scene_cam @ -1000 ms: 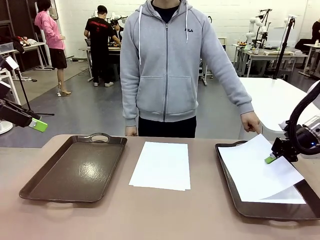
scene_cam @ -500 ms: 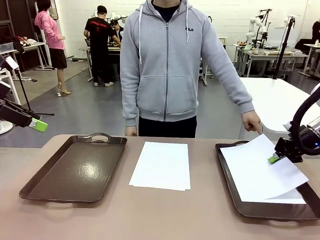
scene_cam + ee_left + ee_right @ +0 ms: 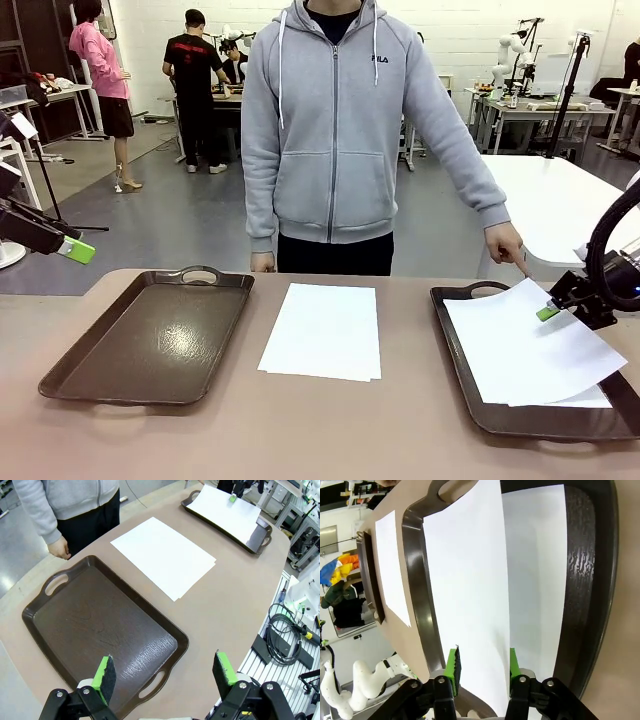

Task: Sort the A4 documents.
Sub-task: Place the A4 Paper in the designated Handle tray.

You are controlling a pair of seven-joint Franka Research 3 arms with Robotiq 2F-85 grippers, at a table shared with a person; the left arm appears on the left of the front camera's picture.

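1. A small dark logo (image 3: pixel 377 59) on the chest of the person's grey hoodie (image 3: pixel 330 170) reads, as far as the tiny letters allow, "FILA".
2. A reddish print (image 3: pixel 189 48) on the black T-shirt (image 3: pixel 192 70) of a person farther off is too small to read.

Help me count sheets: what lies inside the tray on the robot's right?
In that tray: a flat sheet and a skewed top sheet over it, its edge between the right gripper's open fingers. Further sheets underneath would be hidden.
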